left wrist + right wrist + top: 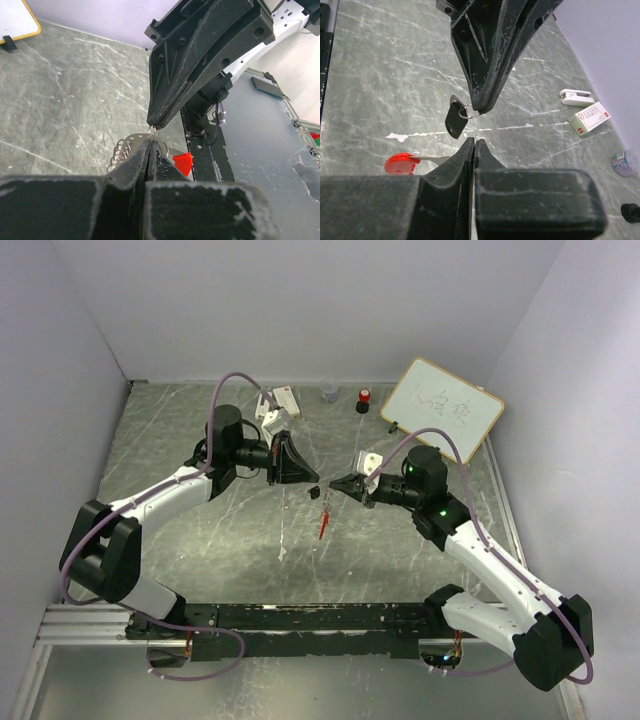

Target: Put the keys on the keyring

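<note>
Keyring (323, 523) over the bench (200, 540), black fob (455, 120) on its loop.
Left hand (479, 107) clenched on the loop; right hand (472, 142) clenched opposite.

Soft even light, faint shadows, mild sheen on the table (240, 540), wrist-view foregrounds blurred.

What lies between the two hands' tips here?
The keyring's silver loop carrying the black fob, pinched at the left hand's tip, close to the right hand. Right wrist view shows it best.

Plain lilac walls (300, 300) enclose a grey marbled tabletop (200, 550).
</note>
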Motion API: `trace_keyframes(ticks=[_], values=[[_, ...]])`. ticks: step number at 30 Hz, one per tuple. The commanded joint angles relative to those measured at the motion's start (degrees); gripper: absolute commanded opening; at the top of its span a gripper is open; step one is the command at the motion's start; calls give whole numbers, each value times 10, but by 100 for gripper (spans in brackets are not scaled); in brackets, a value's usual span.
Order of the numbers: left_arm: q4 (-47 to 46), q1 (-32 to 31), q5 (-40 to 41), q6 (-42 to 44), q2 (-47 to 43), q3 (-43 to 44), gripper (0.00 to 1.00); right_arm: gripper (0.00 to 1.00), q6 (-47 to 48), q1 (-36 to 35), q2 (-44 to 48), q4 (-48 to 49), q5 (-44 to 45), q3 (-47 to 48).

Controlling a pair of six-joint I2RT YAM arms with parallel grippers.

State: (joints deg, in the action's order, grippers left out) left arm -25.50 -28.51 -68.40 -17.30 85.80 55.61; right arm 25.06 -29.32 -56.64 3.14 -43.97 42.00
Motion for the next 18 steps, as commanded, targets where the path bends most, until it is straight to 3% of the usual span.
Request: trace_keyframes(ticks=[1,9,18], values=[[7,6,-41,-5,22,24,7,0,36,-2,8,-11,-10,0],[58,6,-32,12,41,51,7,0,52,-2,0,-29,-27,12],[39,6,-52,-16,58,62,7,0,67,-4,-11,-43,-35,22]])
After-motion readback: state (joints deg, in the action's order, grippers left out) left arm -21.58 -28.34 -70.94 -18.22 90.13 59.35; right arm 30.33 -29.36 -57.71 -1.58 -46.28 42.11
